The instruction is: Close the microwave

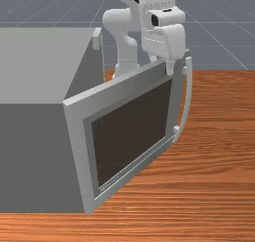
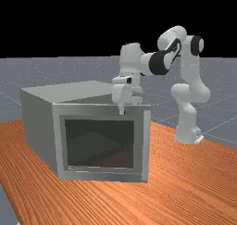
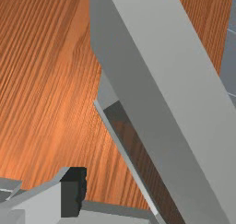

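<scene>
In the front view my gripper (image 1: 162,65) is at the top edge of the microwave door (image 1: 77,136), near the handle (image 1: 189,96). The door stands open, swung out at an angle from the grey microwave body (image 1: 30,156). In the far view the gripper (image 2: 128,106) points down, one finger in front of the door (image 2: 141,150); the other looks hidden behind its top edge. The wrist view has the gripper (image 3: 118,191) open beside the door's thick edge (image 3: 161,48), wood visible between one dark pad (image 3: 73,193) and the door.
The microwave's flat top (image 2: 78,89) lies at the far view's left of my hand. Wooden table (image 1: 224,161) extends past the handle at the front view's right. The arm's base (image 2: 187,134) stands behind, at the far view's right.
</scene>
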Controlling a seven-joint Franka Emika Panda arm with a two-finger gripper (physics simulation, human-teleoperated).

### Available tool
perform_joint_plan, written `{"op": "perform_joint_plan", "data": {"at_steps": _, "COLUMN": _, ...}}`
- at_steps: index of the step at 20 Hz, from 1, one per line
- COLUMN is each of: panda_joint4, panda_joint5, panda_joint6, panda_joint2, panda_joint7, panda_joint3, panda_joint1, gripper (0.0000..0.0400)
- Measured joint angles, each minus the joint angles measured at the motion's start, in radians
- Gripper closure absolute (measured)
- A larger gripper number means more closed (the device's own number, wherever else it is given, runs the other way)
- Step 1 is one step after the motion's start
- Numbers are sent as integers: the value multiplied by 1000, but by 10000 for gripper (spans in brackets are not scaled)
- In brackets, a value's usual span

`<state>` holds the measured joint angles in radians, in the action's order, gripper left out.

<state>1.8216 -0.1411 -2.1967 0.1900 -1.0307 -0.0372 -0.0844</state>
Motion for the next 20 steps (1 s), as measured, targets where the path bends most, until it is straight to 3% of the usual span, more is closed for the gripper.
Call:
{"op": "perform_joint_plan", "data": {"at_steps": 1, "panda_joint4": 62, "panda_joint5": -72, "panda_joint6": -23, "panda_joint2": -39, "panda_joint7": -50, "panda_joint3": -2, "panda_joint1": 4, "gripper": 0}}
{"op": "perform_joint_plan", "data": {"at_steps": 3, "panda_joint4": 138, "panda_joint5": -117, "panda_joint6": -77, "panda_joint2": -88, "panda_joint7": -88, "panda_joint3": -7, "panda_joint1": 10, "gripper": 0}}
{"op": "perform_joint_plan", "data": {"at_steps": 4, "panda_joint4": 200, "panda_joint5": 76, "panda_joint6": -114, "panda_joint2": -136, "panda_joint7": 161, "panda_joint3": -2, "panda_joint1": -27, "gripper": 0}}
{"op": "perform_joint_plan", "data": {"at_steps": 8, "panda_joint4": 391, "panda_joint5": 55, "panda_joint6": -154, "panda_joint2": -296, "panda_joint7": 111, "panda_joint3": -14, "panda_joint1": -22, "gripper": 0}}
{"op": "perform_joint_plan", "data": {"at_steps": 9, "panda_joint4": 406, "panda_joint5": -56, "panda_joint6": -189, "panda_joint2": -301, "panda_joint7": -11, "panda_joint3": 5, "panda_joint1": -33, "gripper": 0}}
{"op": "perform_joint_plan", "data": {"at_steps": 10, "panda_joint4": 416, "panda_joint5": -126, "panda_joint6": -233, "panda_joint2": -297, "panda_joint7": -67, "panda_joint3": 11, "panda_joint1": -43, "gripper": 0}}
{"op": "perform_joint_plan", "data": {"at_steps": 11, "panda_joint4": 425, "panda_joint5": -184, "panda_joint6": -290, "panda_joint2": -290, "panda_joint7": -117, "panda_joint3": 11, "panda_joint1": -51, "gripper": 0}}
{"op": "perform_joint_plan", "data": {"at_steps": 12, "panda_joint4": 436, "panda_joint5": -184, "panda_joint6": -353, "panda_joint2": -284, "panda_joint7": -119, "panda_joint3": 6, "panda_joint1": -60, "gripper": 0}}
{"op": "perform_joint_plan", "data": {"at_steps": 13, "panda_joint4": 441, "panda_joint5": -254, "panda_joint6": -399, "panda_joint2": -275, "panda_joint7": -176, "panda_joint3": 8, "panda_joint1": -71, "gripper": 0}}
{"op": "perform_joint_plan", "data": {"at_steps": 14, "panda_joint4": 451, "panda_joint5": -224, "panda_joint6": -454, "panda_joint2": -266, "panda_joint7": -156, "panda_joint3": 3, "panda_joint1": -69, "gripper": 0}}
{"op": "perform_joint_plan", "data": {"at_steps": 18, "panda_joint4": 408, "panda_joint5": -195, "panda_joint6": -503, "panda_joint2": -235, "panda_joint7": -7, "panda_joint3": -53, "panda_joint1": -80, "gripper": 0}}
{"op": "perform_joint_plan", "data": {"at_steps": 20, "panda_joint4": 356, "panda_joint5": -111, "panda_joint6": -523, "panda_joint2": -194, "panda_joint7": 148, "panda_joint3": -105, "panda_joint1": -97, "gripper": 0}}
